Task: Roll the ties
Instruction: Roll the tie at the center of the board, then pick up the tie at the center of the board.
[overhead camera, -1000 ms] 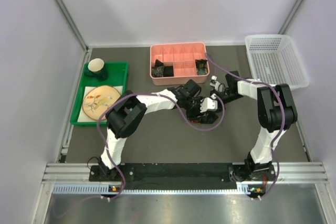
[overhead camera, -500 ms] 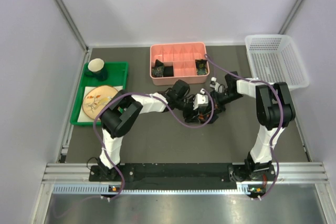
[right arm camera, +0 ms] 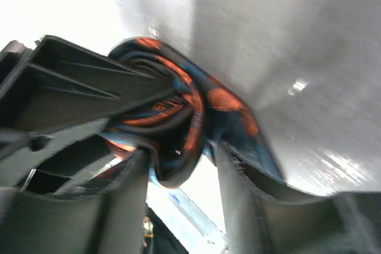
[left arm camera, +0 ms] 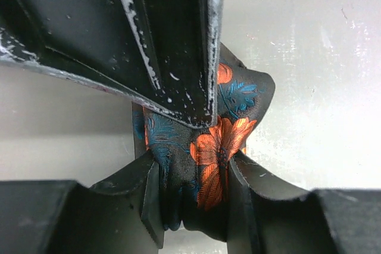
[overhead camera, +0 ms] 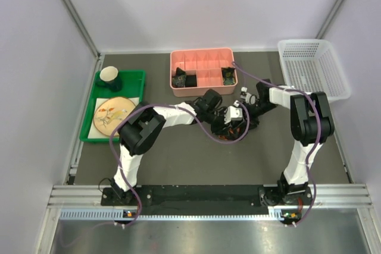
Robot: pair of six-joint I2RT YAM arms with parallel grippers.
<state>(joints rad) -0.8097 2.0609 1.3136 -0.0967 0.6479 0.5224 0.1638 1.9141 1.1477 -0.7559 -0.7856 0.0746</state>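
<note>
A rolled black tie (left arm camera: 221,146) with orange flowers and blue leaves is pinched between the fingers of my left gripper (left arm camera: 193,197), which is shut on it. The same tie (right arm camera: 178,111) sits between the spread fingers of my right gripper (right arm camera: 181,182), which is open, with a gap beside the roll. Both grippers meet at mid-table, left gripper (overhead camera: 228,121) and right gripper (overhead camera: 244,113), and they hide most of the tie from above. Three more rolled ties (overhead camera: 180,78) (overhead camera: 228,75) lie in compartments of the pink box (overhead camera: 202,52).
A green tray (overhead camera: 89,130) at the left holds a painted plate (overhead camera: 113,114) and a dark cup (overhead camera: 111,76). A white basket (overhead camera: 312,66) stands at the back right. Purple cables loop around both arms.
My right gripper has gone from shut to open around the roll. My left gripper closed on the tie. Both wrists shifted slightly.
</note>
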